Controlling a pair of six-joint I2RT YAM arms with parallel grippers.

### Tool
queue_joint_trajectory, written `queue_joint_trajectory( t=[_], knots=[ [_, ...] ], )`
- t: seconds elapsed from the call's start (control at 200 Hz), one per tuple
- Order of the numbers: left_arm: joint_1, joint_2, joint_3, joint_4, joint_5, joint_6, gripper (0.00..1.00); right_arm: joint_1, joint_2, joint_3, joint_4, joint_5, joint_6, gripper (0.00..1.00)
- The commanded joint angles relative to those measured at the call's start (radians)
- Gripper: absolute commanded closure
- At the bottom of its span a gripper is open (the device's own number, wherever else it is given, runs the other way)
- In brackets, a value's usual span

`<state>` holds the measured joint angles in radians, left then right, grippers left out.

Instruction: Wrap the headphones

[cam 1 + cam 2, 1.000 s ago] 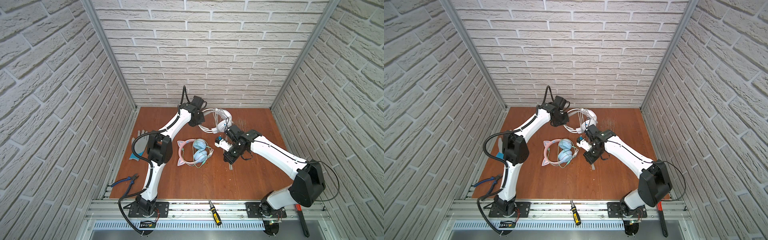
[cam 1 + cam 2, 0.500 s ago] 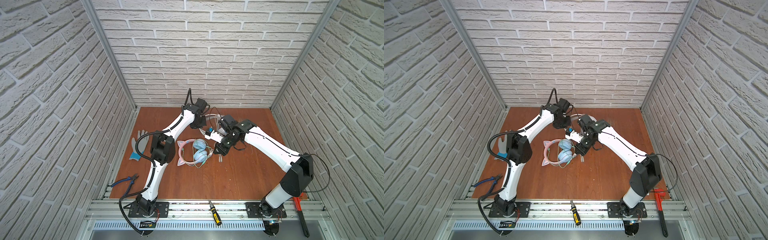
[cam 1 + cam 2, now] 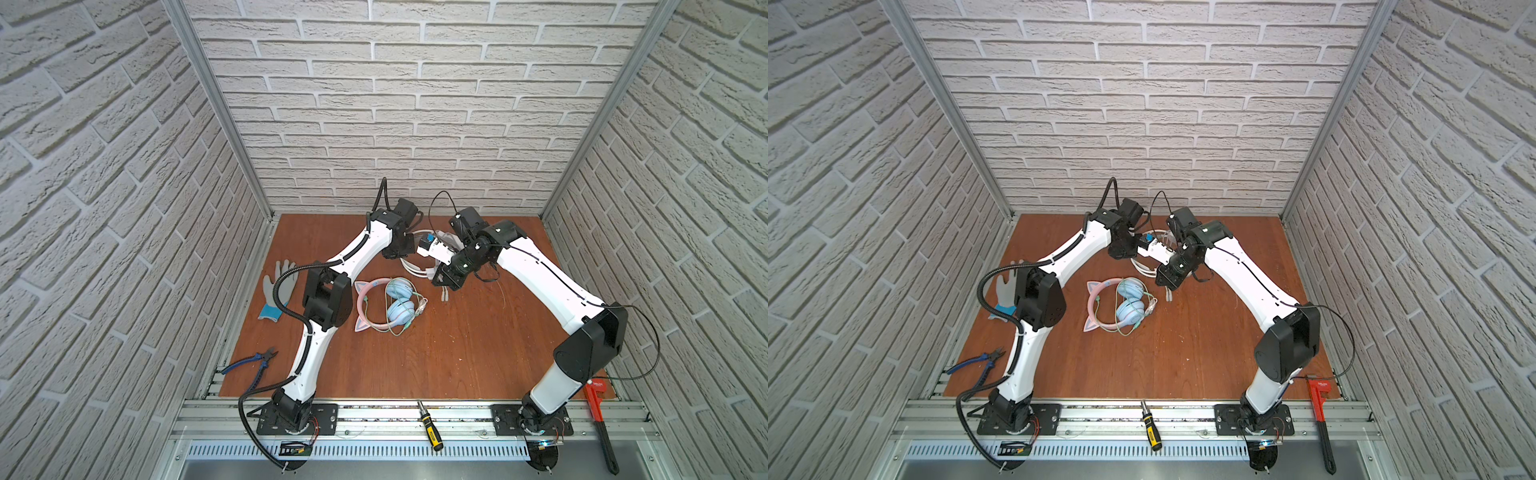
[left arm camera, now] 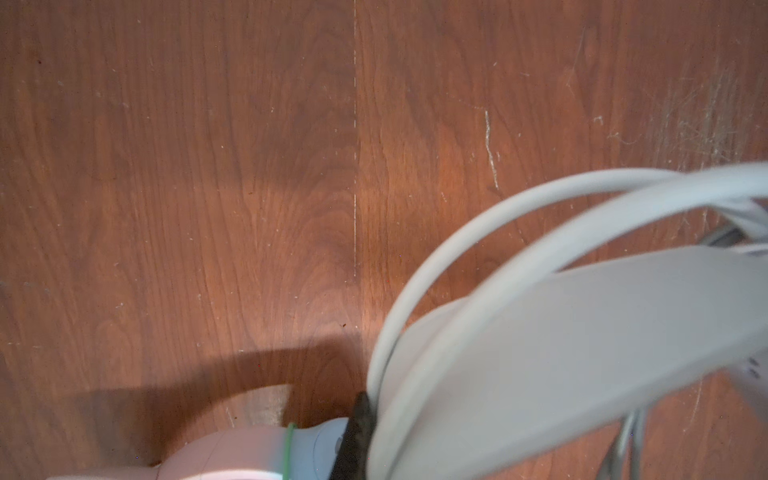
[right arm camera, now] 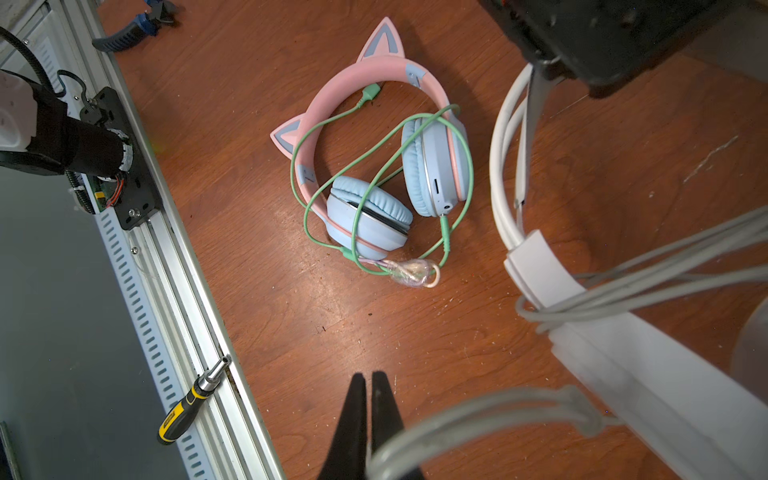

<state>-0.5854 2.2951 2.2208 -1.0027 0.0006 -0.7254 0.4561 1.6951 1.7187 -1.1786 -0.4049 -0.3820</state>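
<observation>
a wooden table (image 3: 457,353) boxed in by white brick-pattern walls, seen from above. at the back centre, two robot arms meet at the white headphones (image 3: 415,272). the left gripper (image 3: 407,247) is clenched on their thin headband. the right gripper (image 5: 368,386) has its fingers pressed together, and strands of the white cable (image 5: 478,409) run out from between them. more turns of that cable wrap the headband. the cat-ear headphones (image 3: 401,311) lie flat near the middle of the table, just in front of the grippers and touched by neither. their green cable (image 5: 444,237) loops loosely over the pink band and blue cups. a grey glove (image 3: 278,286) lies at the left edge, blue pliers (image 3: 249,365) at the front left. a screwdriver (image 3: 430,428) and a red wrench (image 3: 598,411) rest along the front rail.
</observation>
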Motion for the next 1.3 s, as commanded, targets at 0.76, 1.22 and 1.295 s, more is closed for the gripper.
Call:
queue_joint_trajectory(
  t=[0.76,1.22,1.295],
  knots=[
    [0.099,-0.199,-0.204,0.226,0.121,-0.110,1.00,-0.181,-0.571,-0.660,0.229,0.087,0.433,0.94],
    [0.163,-0.305,-0.340,0.326,0.186,-0.175,1.00,-0.262,-0.486,-0.684,0.263,0.075,0.592,0.94],
    [0.180,-0.326,-0.376,0.347,0.200,-0.184,1.00,-0.278,-0.460,-0.686,0.264,0.064,0.590,0.94]
  ],
)
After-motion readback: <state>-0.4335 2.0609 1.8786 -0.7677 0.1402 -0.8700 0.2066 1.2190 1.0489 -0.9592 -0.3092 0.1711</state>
